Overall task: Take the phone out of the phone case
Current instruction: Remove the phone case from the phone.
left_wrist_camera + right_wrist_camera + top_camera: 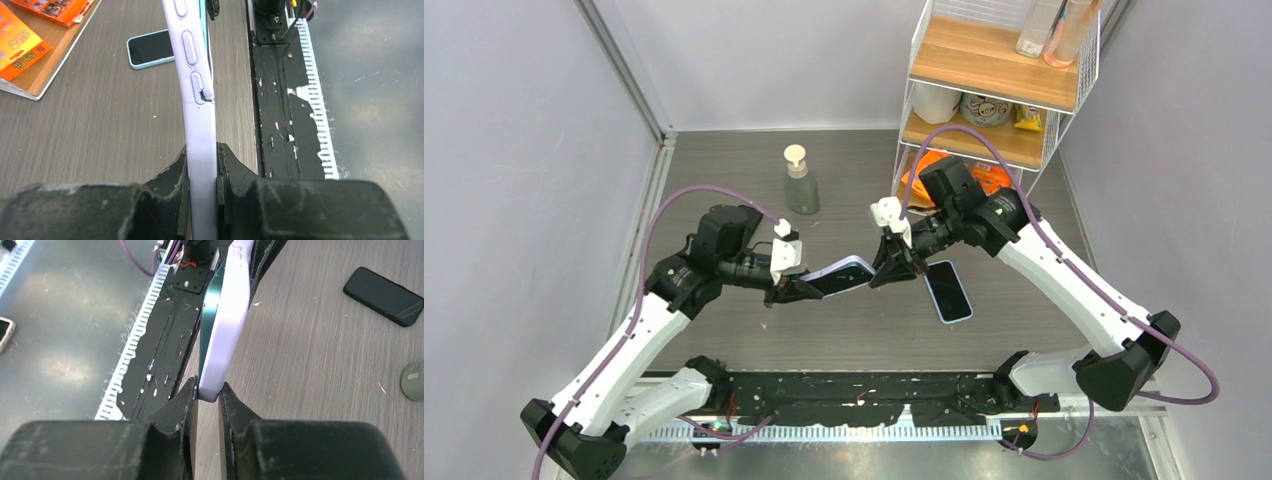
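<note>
— If any writing is legible, where is it?

— At the back of the grey surface, the wire shelf has orange boxes on its lowest board. Their print is tilted but partly legible.

— What else is around?

— A pump bottle stands well behind. A spare phone lies flat just beside the right gripper.

— And the phone case?

— The lavender phone case is off the surface. The left gripper is clenched on one end, the right gripper on the other. The phone shows a teal edge inside it.
</note>
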`<move>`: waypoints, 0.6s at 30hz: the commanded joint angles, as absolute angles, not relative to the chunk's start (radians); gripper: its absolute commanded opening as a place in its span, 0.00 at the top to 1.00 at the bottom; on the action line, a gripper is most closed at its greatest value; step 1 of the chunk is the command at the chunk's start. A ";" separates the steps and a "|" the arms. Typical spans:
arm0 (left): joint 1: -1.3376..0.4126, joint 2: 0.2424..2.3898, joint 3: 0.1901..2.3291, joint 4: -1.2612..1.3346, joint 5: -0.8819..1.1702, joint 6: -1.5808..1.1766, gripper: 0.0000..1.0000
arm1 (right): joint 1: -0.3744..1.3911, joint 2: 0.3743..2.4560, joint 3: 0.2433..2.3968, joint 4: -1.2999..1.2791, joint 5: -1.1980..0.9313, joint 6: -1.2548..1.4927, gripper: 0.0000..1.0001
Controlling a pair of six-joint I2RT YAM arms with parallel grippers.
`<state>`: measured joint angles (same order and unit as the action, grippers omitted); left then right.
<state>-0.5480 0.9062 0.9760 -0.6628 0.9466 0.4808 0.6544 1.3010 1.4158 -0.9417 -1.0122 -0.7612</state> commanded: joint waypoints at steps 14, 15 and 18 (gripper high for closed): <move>-0.644 0.923 1.033 -0.946 1.043 0.818 1.00 | 0.718 1.362 1.510 -1.129 -0.912 -1.204 0.95; -0.646 0.924 1.031 -0.953 1.042 0.830 1.00 | 0.720 1.363 1.511 -1.134 -0.906 -1.215 0.95; -0.652 0.923 1.027 -0.978 1.037 0.852 1.00 | 0.736 1.361 1.511 -1.142 -0.882 -1.248 0.95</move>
